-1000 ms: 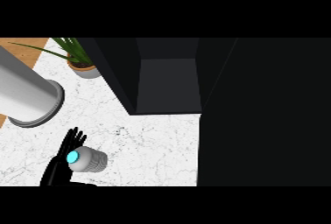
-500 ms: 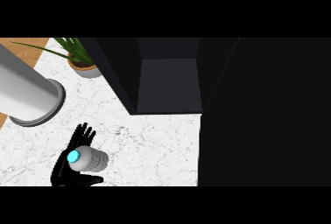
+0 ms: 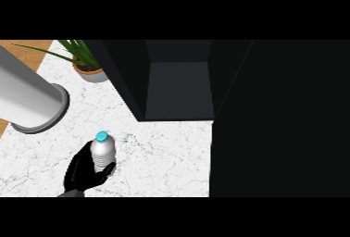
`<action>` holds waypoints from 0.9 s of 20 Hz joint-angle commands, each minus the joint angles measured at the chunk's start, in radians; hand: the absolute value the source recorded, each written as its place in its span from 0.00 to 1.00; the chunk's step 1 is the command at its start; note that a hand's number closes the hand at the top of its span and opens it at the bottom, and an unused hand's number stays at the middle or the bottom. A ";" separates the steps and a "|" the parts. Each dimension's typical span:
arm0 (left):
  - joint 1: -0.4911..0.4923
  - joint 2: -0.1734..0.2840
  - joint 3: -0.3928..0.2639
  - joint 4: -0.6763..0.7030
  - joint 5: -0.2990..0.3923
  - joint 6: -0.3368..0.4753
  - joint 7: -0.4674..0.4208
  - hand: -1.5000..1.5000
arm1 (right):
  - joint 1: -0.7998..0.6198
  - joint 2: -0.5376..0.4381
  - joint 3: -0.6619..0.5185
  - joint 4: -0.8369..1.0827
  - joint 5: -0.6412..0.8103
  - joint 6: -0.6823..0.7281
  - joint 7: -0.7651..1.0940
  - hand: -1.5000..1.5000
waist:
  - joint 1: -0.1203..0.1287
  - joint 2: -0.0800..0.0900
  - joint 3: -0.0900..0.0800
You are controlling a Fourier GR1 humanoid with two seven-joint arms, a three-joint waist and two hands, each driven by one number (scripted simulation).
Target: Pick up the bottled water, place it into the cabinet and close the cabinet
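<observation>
The bottled water (image 3: 103, 152), clear with a blue cap, is in the lower left of the head view and leans with its cap toward the cabinet. My left hand (image 3: 83, 175) comes in from the lower edge with fingers and thumb curled round the bottle's lower part, hiding its base. The dark cabinet (image 3: 179, 90) stands open above and to the right, with its inside bare. A wide dark panel, which looks like its door (image 3: 280, 120), fills the right side. My right hand shows nowhere.
A large grey cylinder (image 3: 31, 99) stands at the left on the white marble counter (image 3: 164, 157). A potted plant (image 3: 85, 67) sits at the back, beside the cabinet's left wall. A wooden surface shows at the far left edge.
My left hand's fingers, straight beside the bottle earlier, have closed round it. The bottle has moved toward the cabinet and tilted, so more of its side shows.
</observation>
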 commanded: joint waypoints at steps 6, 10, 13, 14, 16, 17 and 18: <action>0.027 -0.038 -0.025 -0.127 0.036 -0.024 -0.096 1.00 | 0.005 -0.013 -0.035 -0.114 -0.055 0.001 0.036 0.00 | 0.017 -0.003 0.002; 0.037 -0.054 -0.032 -0.159 0.042 0.009 -0.145 1.00 | -0.002 0.010 0.006 -0.125 -0.029 -0.008 0.042 0.00 | 0.014 -0.003 0.001; -0.030 -0.076 0.001 -0.136 0.066 0.150 -0.108 1.00 | 0.017 -0.010 -0.050 -0.119 -0.093 0.013 0.032 0.00 | 0.003 -0.002 0.002; -0.077 -0.084 -0.077 -0.106 0.124 0.268 -0.124 1.00 | 0.020 -0.001 -0.006 -0.139 -0.048 0.006 0.050 0.00 | -0.005 -0.001 0.001; -0.066 -0.084 -0.052 -0.116 0.122 0.270 -0.107 1.00 | 0.000 -0.028 -0.068 -0.132 -0.135 0.011 0.065 0.00 | 0.005 0.000 0.001; -0.020 -0.085 -0.083 -0.181 0.153 0.281 -0.070 1.00 | -0.007 0.019 -0.001 -0.111 -0.009 0.004 0.058 0.00 | 0.009 -0.004 0.002; -0.030 -0.085 -0.130 -0.208 0.192 0.280 -0.034 1.00 | -0.007 -0.013 -0.051 -0.158 -0.106 -0.009 0.090 0.00 | 0.013 -0.003 0.002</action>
